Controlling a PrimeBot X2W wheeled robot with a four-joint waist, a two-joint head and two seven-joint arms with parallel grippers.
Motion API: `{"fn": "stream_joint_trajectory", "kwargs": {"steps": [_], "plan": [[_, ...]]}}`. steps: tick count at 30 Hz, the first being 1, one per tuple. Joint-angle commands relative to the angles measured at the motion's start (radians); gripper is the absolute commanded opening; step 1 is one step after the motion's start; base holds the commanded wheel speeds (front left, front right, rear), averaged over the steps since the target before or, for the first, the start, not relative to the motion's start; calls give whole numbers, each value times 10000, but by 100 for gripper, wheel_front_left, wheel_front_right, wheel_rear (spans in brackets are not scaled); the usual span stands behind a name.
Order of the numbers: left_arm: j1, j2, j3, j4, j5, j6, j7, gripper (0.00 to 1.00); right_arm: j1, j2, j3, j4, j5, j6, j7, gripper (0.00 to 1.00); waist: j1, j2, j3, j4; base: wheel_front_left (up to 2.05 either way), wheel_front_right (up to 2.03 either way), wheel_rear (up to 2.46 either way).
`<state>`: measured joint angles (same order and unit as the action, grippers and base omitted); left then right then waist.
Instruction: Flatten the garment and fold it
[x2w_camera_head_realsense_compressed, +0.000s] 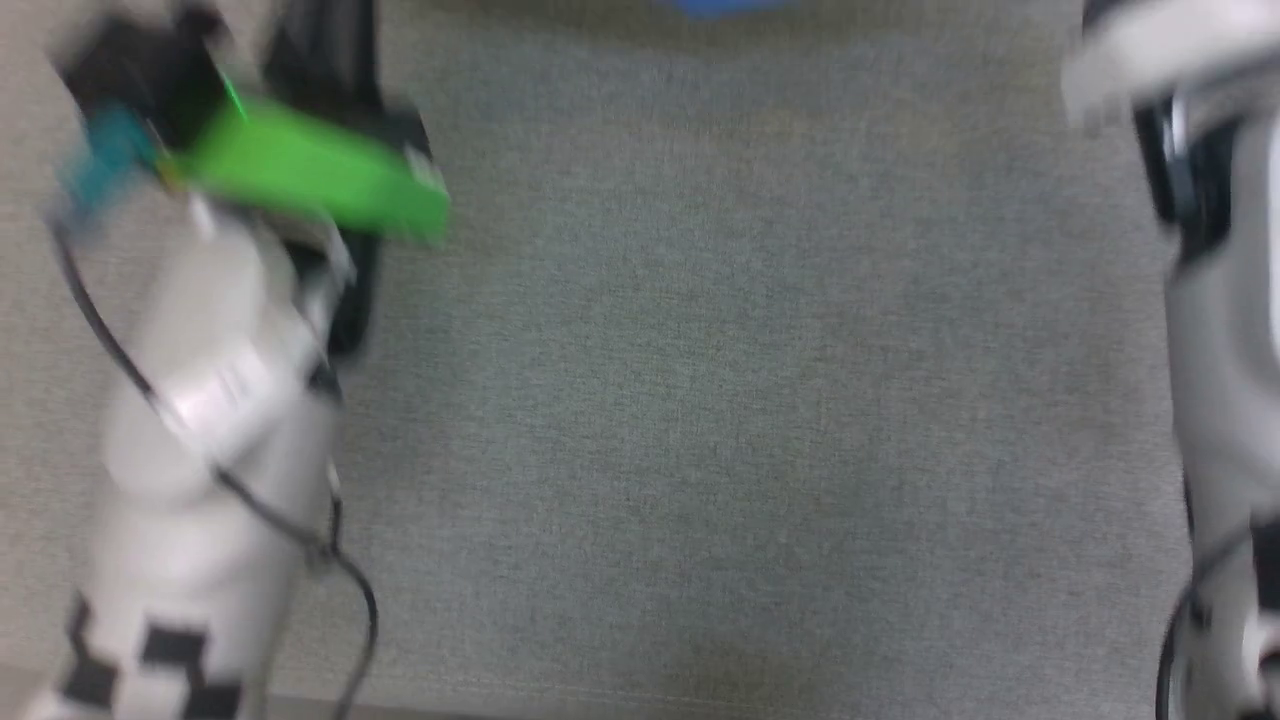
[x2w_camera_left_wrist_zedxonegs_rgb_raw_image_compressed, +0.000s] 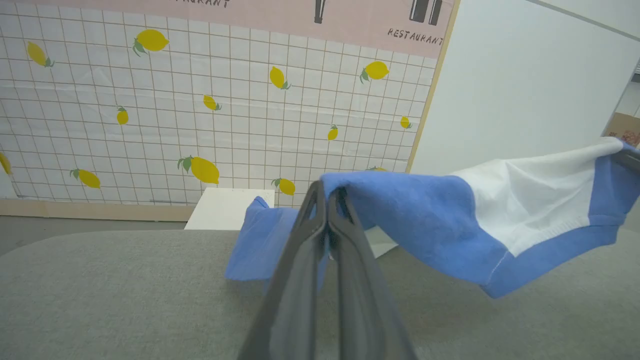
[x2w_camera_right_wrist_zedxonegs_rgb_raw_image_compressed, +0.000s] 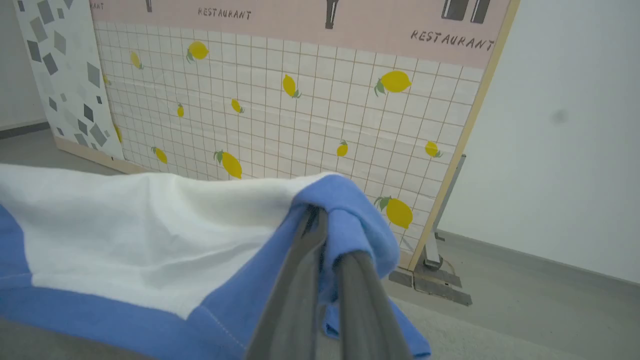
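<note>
At head view's top, blurred garment sliver

The left forearm is white with black square marks, a thin black cable and a green block.

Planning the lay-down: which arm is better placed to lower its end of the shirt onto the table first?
Probably left: the left gripper, shut on the shirt, hangs over grey tabletop; the right gripper holds its end near the tabletop's edge.
</note>
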<state>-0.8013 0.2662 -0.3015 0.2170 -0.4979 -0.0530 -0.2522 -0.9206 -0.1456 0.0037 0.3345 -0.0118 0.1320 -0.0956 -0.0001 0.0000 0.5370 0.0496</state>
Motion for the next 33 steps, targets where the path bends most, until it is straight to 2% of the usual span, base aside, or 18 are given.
{"fn": "stream_joint_trajectory", "kwargs": {"steps": [1, 6, 12, 17, 21, 33], "plan": [[627, 7, -30, -402, 146, 218, -57, 0, 706, -36, -44, -567, 177, -13, 172, 0, 1, 0, -507, 52, 0, 0, 0], [2637, -202, -154, -1452, 156, 806, -71, 0, 3284, 288, -605, -2464, 515, -13, 646, 0, 1, 0, -1126, 88, 0, 0, 0], [4662, -249, -269, -1704, 150, 1327, -48, 0, 6027, 840, -1256, -3518, 735, -13, 791, 0, 1, 0, -1936, -1, 0, 0, 0], [5951, -139, -393, -1652, -143, 1365, 132, 0, 7423, 942, -1389, -3646, 907, -13, 764, 0, 1, 0, -2636, -109, 0, 0, 0], [6800, 14, -501, -1695, -374, 1344, 407, 0, 8385, 950, -1416, -3589, 1487, -13, 785, 0, 1, 0, -3229, -201, 0, 0, 0], [8653, 413, -779, -2628, -864, 1524, 1318, 0, 10667, 953, -1275, -4112, 2391, -13, 1229, 0, 1, 0, -4428, -345, 0, 0, 0]]}}
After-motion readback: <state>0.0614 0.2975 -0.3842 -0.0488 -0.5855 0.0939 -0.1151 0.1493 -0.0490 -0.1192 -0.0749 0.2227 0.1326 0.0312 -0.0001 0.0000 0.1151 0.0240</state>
